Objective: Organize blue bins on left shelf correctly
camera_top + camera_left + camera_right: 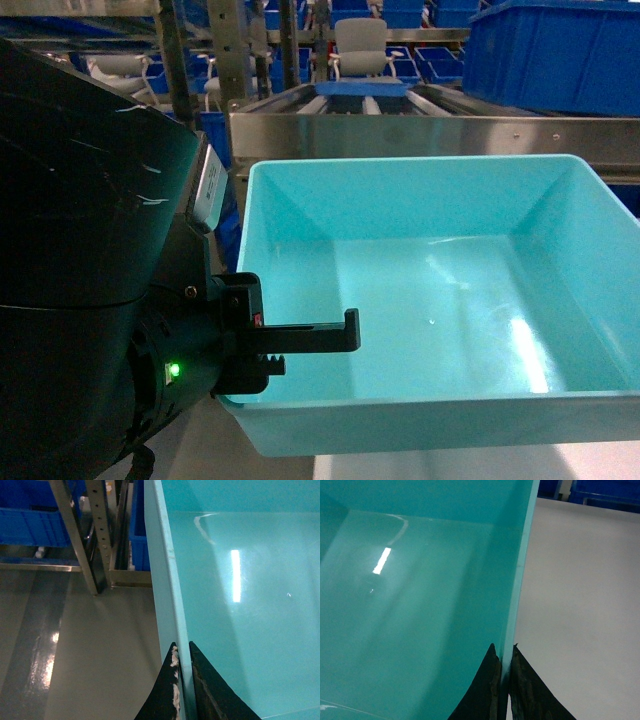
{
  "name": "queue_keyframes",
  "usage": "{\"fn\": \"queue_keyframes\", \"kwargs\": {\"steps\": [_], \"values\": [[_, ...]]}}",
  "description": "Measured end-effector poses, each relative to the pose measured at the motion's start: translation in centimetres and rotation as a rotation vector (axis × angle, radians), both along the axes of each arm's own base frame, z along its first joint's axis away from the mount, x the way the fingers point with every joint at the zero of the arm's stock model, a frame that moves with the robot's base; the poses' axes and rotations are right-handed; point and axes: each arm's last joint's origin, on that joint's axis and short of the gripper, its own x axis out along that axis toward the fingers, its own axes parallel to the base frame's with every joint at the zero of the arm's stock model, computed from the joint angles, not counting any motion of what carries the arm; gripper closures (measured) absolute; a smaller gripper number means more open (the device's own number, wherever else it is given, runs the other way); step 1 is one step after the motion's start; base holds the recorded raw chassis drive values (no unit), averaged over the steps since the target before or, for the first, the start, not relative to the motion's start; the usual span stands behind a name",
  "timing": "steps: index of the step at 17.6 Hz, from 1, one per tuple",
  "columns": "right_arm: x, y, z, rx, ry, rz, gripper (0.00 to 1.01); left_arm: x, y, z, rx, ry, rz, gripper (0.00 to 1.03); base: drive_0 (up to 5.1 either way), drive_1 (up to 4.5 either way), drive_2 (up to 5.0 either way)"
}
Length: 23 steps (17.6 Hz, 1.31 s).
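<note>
bin [440,290]: we hold the turquoise tub in the air by its two side walls, in front of the shelf [420,135] | left gripper [183,680]: our fingers pinch the tub's left rim, one inside, one outside | right gripper [504,682]: clamped likewise on the right rim | beyond: dark blue crates [560,50] on the racks

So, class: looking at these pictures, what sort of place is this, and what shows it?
Probably a warehouse or factory storeroom: a steel roller rack, stacked dark blue crates and a bare smooth floor around the turquoise bin.
</note>
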Motion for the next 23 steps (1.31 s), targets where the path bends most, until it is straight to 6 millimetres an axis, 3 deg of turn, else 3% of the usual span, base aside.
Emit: {"fn": "queue_keyframes", "kwargs": {"steps": [9,23], "values": [[-0.01,0.00,-0.02,0.000,0.003,0.000,0.98,-0.01,0.01,-0.02,0.000,0.001,-0.001,1.01,-5.0,2.47,2.3],[-0.03,0.00,-0.04,0.000,0.002,0.000,0.98,-0.01,0.00,-0.01,0.000,0.000,-0.001,1.01,-4.6,3.90,0.9]]}}
